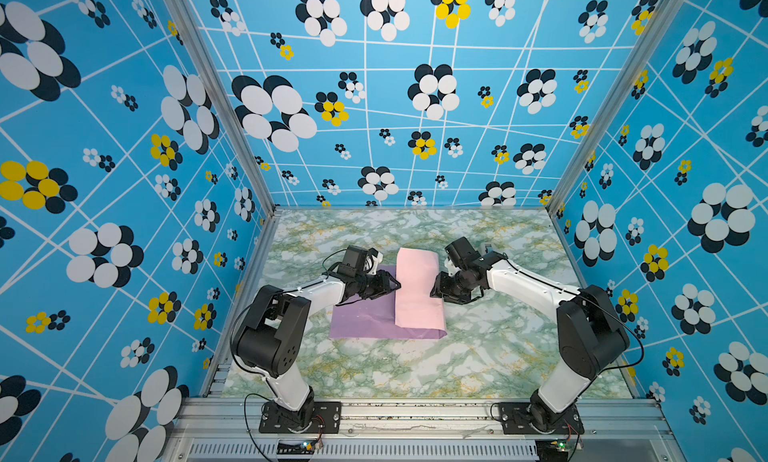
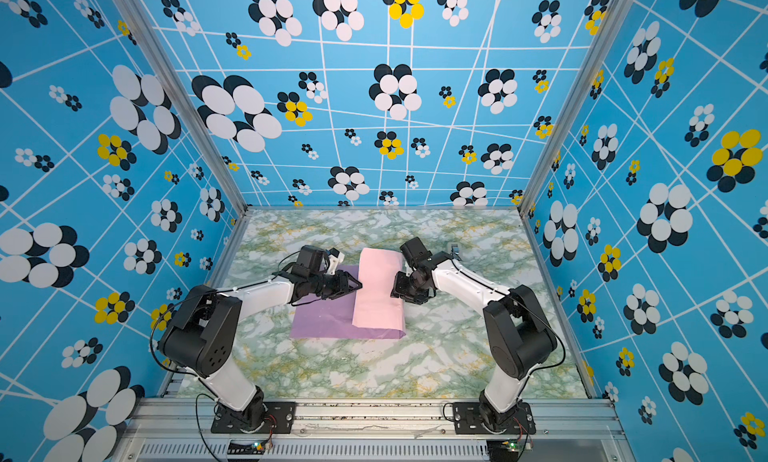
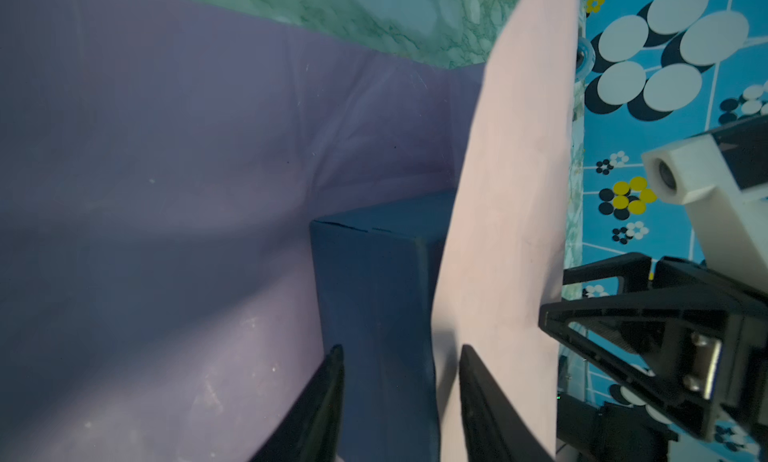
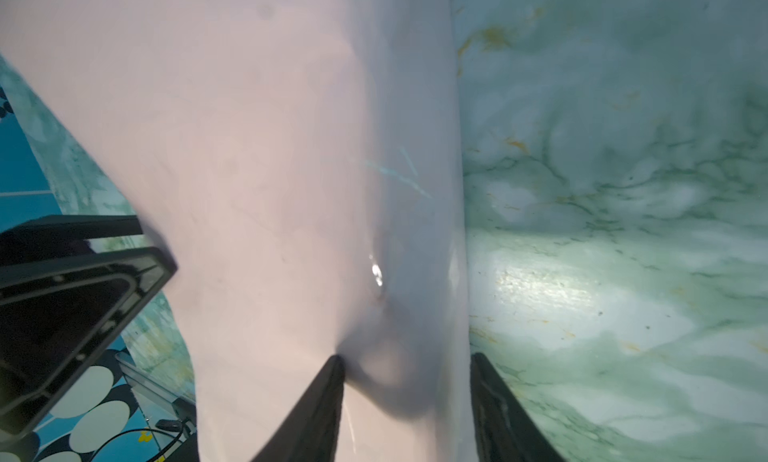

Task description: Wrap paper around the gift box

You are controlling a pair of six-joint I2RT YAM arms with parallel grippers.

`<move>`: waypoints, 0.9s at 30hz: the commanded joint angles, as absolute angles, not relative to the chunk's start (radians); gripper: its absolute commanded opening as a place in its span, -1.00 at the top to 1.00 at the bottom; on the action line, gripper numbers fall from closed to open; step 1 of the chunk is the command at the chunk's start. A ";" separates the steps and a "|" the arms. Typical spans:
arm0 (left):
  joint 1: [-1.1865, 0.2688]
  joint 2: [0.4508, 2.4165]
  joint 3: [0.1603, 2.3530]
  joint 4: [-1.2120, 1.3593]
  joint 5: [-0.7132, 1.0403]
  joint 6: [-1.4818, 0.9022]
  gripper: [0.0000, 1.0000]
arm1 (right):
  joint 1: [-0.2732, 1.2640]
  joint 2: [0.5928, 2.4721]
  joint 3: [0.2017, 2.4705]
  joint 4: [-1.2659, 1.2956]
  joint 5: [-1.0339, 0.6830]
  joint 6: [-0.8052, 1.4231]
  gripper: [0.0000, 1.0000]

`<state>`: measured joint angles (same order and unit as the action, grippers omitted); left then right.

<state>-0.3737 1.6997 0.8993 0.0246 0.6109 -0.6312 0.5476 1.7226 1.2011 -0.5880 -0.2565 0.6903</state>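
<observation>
- Lying across the green-marbled table [image 1: 415, 368], the paper [image 1: 361, 314] shows its lilac face on the left. Its right part is folded over leftward as a pink flap [image 1: 417, 289], seen in both top views.
- The gift box [image 3: 374, 294] sits on the lilac face under that flap, near the middle of the table. Both top views hide it. Only the left wrist view shows a navy side and corner below the flap's edge.
- No view shows the inside of the box.
- The flap runs from far to near, and its near end stands raised above the lilac sheet.
- The left gripper [image 1: 394, 284] extends from the left to the flap's left edge, jaws apart. In the left wrist view one finger [image 3: 324, 397] lies in front of the box's bare side and the other [image 3: 486, 402] in front of the pink flap. Whether either touches cannot be told.
- The right gripper [image 1: 435, 290] stands at the paper-covered right side of the box, jaws likewise apart. In the right wrist view one finger [image 4: 316, 406] presses a dent into the pink paper, and the other [image 4: 498, 410] sits over bare table just beside the paper.
</observation>
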 commanded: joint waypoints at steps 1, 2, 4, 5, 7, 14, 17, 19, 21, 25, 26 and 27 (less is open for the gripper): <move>-0.374 1.654 0.897 0.012 0.612 -0.655 -0.17 | 0.562 1.754 1.202 -0.606 -0.240 0.674 0.05; -0.374 1.643 0.894 0.020 0.615 -0.664 -0.21 | 0.567 1.753 1.203 -0.614 -0.230 0.671 0.05; -0.377 1.621 0.883 0.048 0.618 -0.687 -0.25 | 0.574 1.750 1.203 -0.622 -0.216 0.666 0.05; -0.380 1.615 0.877 0.058 0.620 -0.695 -0.25 | 0.577 1.753 1.204 -0.626 -0.211 0.666 0.04; -0.387 1.616 0.874 0.057 0.612 -0.697 -0.26 | 0.582 1.753 1.204 -0.625 -0.207 0.671 -0.02; -0.403 1.666 0.846 0.064 0.601 -0.685 -0.08 | 0.594 1.752 1.215 -0.610 -0.194 0.698 -0.11; -0.411 1.680 0.845 0.046 0.574 -0.678 0.11 | 0.597 1.750 1.214 -0.593 -0.198 0.716 -0.14; -0.411 1.688 0.841 0.036 0.553 -0.678 0.29 | 0.598 1.744 1.215 -0.589 -0.203 0.721 -0.17; -0.410 1.694 0.842 0.022 0.538 -0.670 0.34 | 0.591 1.725 1.221 -0.606 -0.197 0.714 -0.21; -0.410 1.700 0.844 0.002 0.531 -0.655 0.38 | 0.541 1.675 1.211 -0.606 -0.264 0.702 -0.31; -0.410 1.700 0.844 0.002 0.531 -0.655 0.38 | 0.539 1.678 1.217 -0.613 -0.279 0.697 -0.32; -0.410 1.701 0.844 0.003 0.533 -0.656 0.38 | 0.539 1.691 1.233 -0.625 -0.293 0.691 -0.32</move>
